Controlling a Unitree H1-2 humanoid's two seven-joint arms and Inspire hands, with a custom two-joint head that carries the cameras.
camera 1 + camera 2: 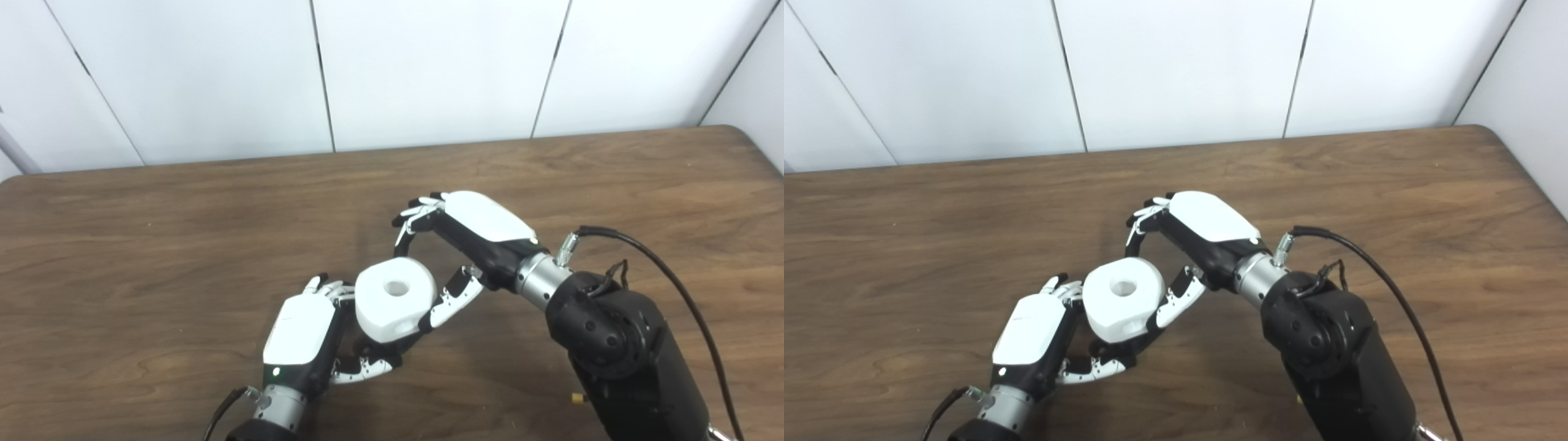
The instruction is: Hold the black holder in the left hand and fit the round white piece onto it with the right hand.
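The round white piece (pixel 395 298) sits up off the tabletop (pixel 153 245), near the front middle, with its center hole facing up. Beneath it a little black shows between the left hand's fingers; I take that for the black holder (pixel 375 353), though most of it is hidden under the white piece and I cannot make out its shape. The left hand (pixel 301 334) is wrapped around that lower part, fingers (pixel 361 369) curled in and holding it from below and from the side.

The right hand (pixel 471 236) comes in from the far right side. Its thumb lies against the white piece's right flank, while its other fingers (pixel 415 215) arch above and behind the piece, spread apart and not touching it as far as I can see. So that hand looks loosely open, steadying at most, not gripping.

By my reckoning the job is close to finished: the white piece appears to be resting on the holder already. Whether it is pushed fully home I cannot tell, since the joint is covered. What may be left is a last press down and letting go.

Nothing else lies on the tabletop in view. The only thing near the work is the black cable (pixel 674 275) looping off the right forearm, well clear of the hands.
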